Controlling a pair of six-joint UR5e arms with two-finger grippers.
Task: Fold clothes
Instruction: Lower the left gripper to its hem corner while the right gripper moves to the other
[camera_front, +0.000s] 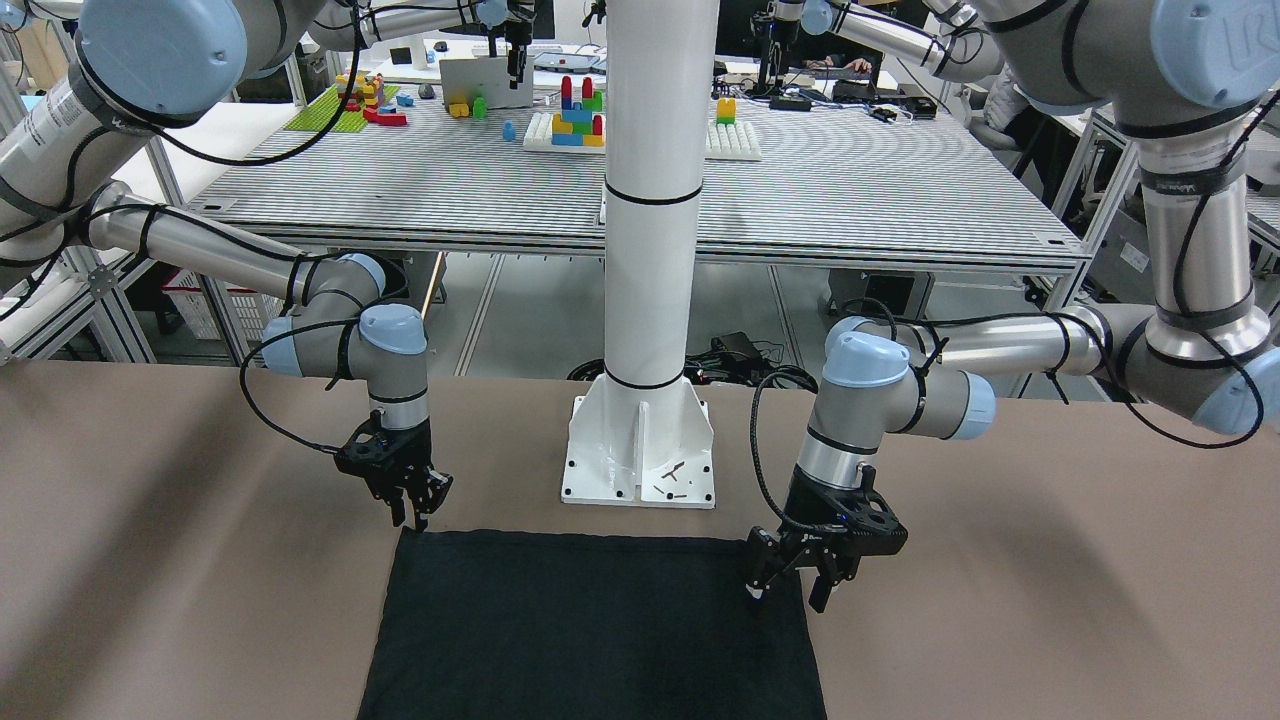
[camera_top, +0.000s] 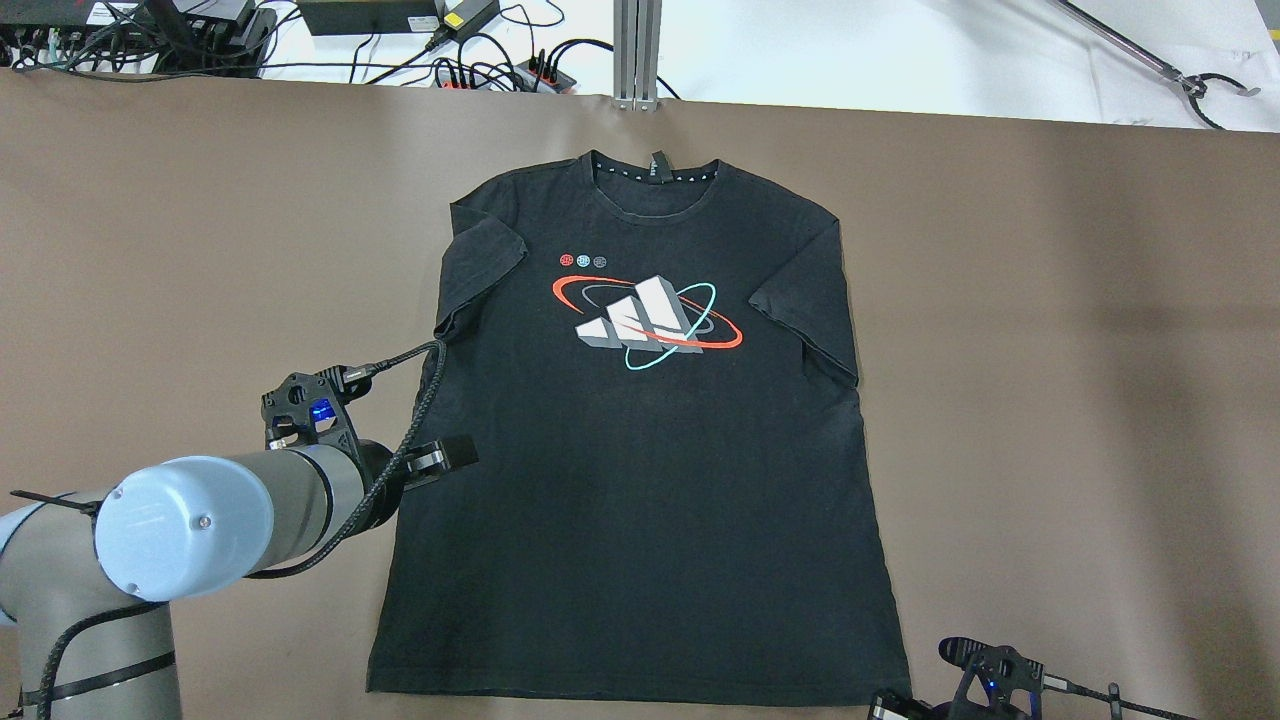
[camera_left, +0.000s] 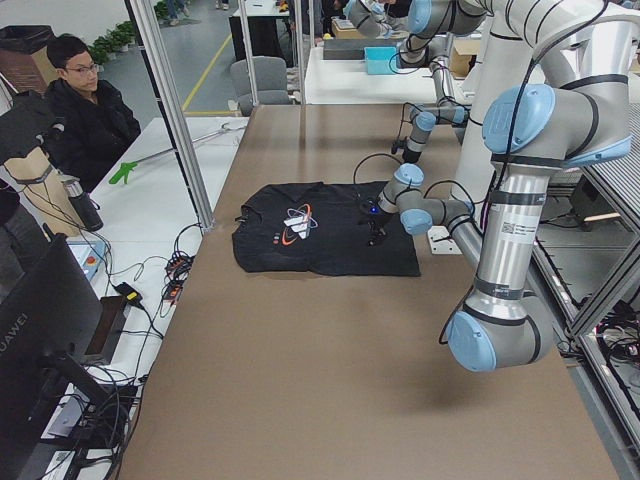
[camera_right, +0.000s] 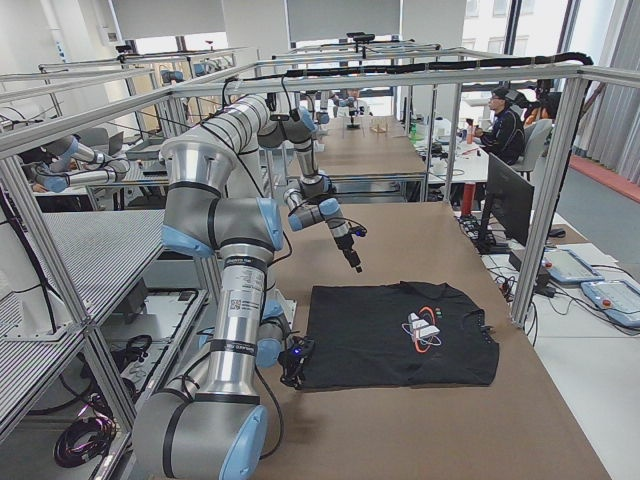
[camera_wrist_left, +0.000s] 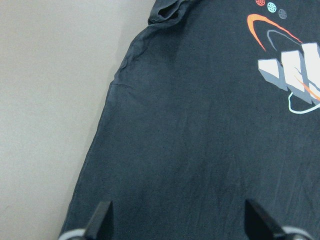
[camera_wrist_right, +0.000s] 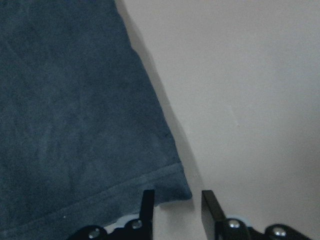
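1. The black T-shirt (camera_top: 640, 450) lies flat, print up, on the brown surface (camera_top: 1050, 350).
2. Its print (camera_top: 645, 320) shows three slanted white bars ringed in red and teal. The neck tab's writing is too small to read.
3. The long axis runs from the near hem to the far collar.
4. The left pincer (camera_wrist_left: 178, 207) is released, above the shirt's left side.
5. The right pincer (camera_wrist_right: 177, 194) is narrowly parted at the hem corner, grasping nothing.

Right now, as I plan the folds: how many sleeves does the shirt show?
2 on the T-shirt: the left sleeve toward the robot's left, the right sleeve toward its right, both flat. None seems hidden.
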